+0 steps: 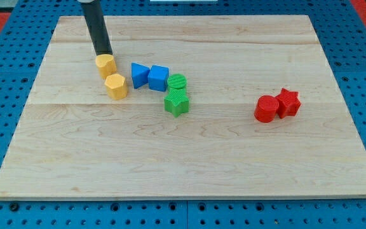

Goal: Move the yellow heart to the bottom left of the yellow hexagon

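Note:
The yellow heart (105,65) lies on the wooden board (189,159) in the upper left part of the view. The yellow hexagon (115,86) sits just below it and slightly to the right, touching it or nearly so. My tip (103,55) is at the top edge of the yellow heart, touching it or very close. The dark rod rises from there toward the view's top.
A blue triangle (139,74) and a blue cube (158,77) lie right of the yellow blocks. A green cylinder (176,81) and a green star (176,102) follow. A red cylinder (266,109) and a red star (289,102) lie at the right.

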